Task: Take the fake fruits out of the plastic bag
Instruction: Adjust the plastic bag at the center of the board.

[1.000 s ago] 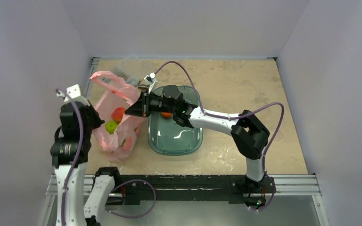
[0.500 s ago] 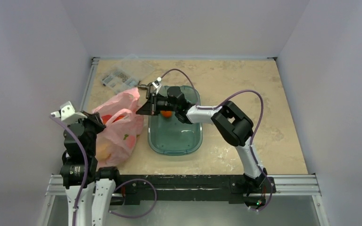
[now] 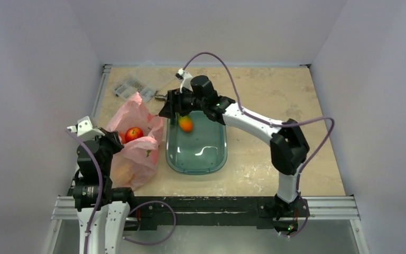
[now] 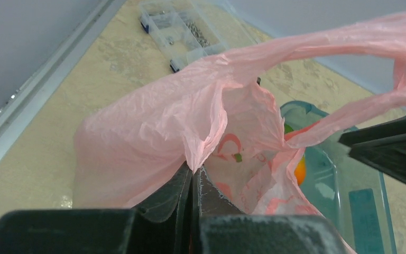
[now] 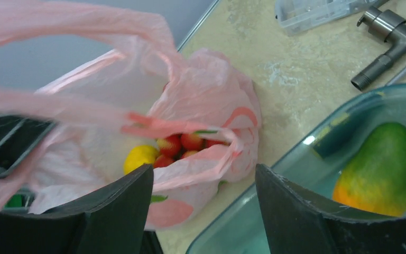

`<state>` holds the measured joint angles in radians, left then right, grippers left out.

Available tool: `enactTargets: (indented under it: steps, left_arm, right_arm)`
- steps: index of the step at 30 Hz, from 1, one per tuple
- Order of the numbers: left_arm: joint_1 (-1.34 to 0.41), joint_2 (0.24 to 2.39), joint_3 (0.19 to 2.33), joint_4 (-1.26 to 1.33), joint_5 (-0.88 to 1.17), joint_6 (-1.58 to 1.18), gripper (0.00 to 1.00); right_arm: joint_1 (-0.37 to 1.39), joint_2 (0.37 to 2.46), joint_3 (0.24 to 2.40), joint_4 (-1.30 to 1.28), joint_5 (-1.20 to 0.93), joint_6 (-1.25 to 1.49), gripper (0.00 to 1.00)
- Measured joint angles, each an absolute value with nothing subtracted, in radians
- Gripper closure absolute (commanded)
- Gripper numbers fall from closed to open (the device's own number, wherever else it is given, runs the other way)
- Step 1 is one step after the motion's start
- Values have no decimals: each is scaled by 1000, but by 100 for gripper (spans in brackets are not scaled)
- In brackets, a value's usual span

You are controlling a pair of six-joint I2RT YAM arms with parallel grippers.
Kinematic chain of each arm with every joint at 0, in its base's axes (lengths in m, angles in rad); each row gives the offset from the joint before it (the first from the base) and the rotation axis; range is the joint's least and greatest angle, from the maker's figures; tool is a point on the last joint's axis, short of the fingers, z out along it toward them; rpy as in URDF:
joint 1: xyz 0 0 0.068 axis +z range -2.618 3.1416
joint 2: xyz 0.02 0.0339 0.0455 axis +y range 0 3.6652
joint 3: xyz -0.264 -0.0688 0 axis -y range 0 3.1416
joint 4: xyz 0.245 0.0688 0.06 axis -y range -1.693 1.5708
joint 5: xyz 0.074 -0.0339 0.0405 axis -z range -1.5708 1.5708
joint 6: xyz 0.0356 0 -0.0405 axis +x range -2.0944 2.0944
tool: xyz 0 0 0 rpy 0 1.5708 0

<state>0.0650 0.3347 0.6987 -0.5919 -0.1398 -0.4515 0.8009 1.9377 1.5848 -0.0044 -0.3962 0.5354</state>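
The pink plastic bag (image 3: 137,153) slumps on the table's left side, mouth up. A round red fruit (image 3: 134,133) shows in its mouth. Through the opening I see a yellow fruit (image 5: 139,156) and a bunch of small red ones (image 5: 184,144). My left gripper (image 3: 114,142) is shut on a fold of the bag's rim (image 4: 201,153). My right gripper (image 3: 167,108) hangs open between the bag and the tub, nothing between its fingers (image 5: 124,198). One bag handle (image 4: 359,108) stretches toward it.
A teal see-through tub (image 3: 214,159) stands just right of the bag with an elongated green-to-orange mango (image 3: 185,123) in it. A small clear parts box (image 3: 134,87) and a metal tool (image 5: 383,34) lie at the back left. Walls close in on both sides.
My right gripper went from shut to open and moved toward the back. The bag sagged lower and the red fruit came into view. The left arm dropped nearer with the bag's rim.
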Motion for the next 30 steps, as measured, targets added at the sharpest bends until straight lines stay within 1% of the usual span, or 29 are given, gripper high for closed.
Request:
enactTargets:
  steps: [5,8,9,10,11,13,15,17,19,20,21,23,24,26,29,30]
  left_arm:
    - [65,398,699,-648,-44,-453,100]
    - [65,418,699,-677,-2,-457,100]
    - [65,420,699,-682,7,-458,100]
    - [65,422,699,-684,18,-461,100]
    - [65,423,699,-685,27,-464,100]
    - [65,426,699,-686,40,-471,100]
    - [65,429,699,-695,50,-480,90]
    - [65,436,699,-705,55,-491,74]
    - [65,450,707,-725,57,-503,57]
    - [65,463,717,-740,56,-510,50]
    - [65,479,730,-756,51,-516,44]
    - [65,525,772,-799,30,-538,40]
    - [65,551,791,-810,21,-542,39]
    - [65,604,818,-823,13,-549,43]
    - [65,696,838,-826,15,-549,54]
    - [65,714,838,-827,19,-550,58]
  right_arm:
    - [827,1696,1422,-5,-349,504,12]
    - [882,1610,1353,63,-350,512,10]
    - [911,1598,1339,98,-353,516,11]
    - [941,1596,1332,134,-358,522,14]
    - [967,1603,1330,165,-360,525,18]
    - [1023,1637,1327,235,-361,533,32]
    - [1068,1680,1303,308,-355,538,42]
    - [1100,1716,1257,362,-345,538,48]
    - [1128,1740,1176,414,-313,529,52]
    - [1140,1748,1142,429,-294,520,56]
    - [1157,1761,1105,451,-268,507,60]
    - [1186,1796,1064,480,-216,480,62]
    - [1199,1816,1054,498,-191,468,64]
    - [1222,1851,1042,535,-138,441,66]
    - [1262,1892,1036,566,-27,384,66]
    - [1276,1900,1036,570,18,360,66]
